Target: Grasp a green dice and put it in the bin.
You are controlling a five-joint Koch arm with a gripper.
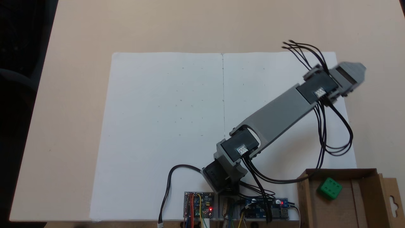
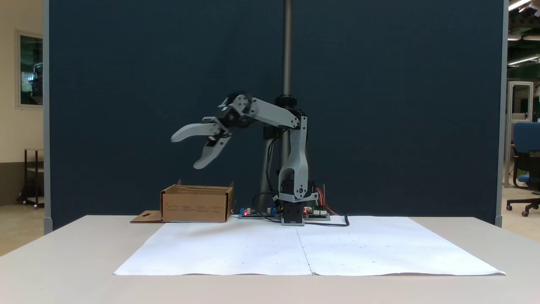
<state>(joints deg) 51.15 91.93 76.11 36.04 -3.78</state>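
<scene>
Dice, green, lying inside cardboard bin at lower right of top-down fixed view, arm stretched above white paper. In side-on fixed view, bin walls hiding contents; gripper raised above, jaws spread, holding nothing.

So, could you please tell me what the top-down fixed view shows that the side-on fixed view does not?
The top-down view alone shows the green dice lying inside the bin. The side-on view alone shows the gripper open, jaws spread, raised above the bin and holding nothing. Both show the arm, the white paper sheet and the cardboard bin beside the arm's base.
</scene>
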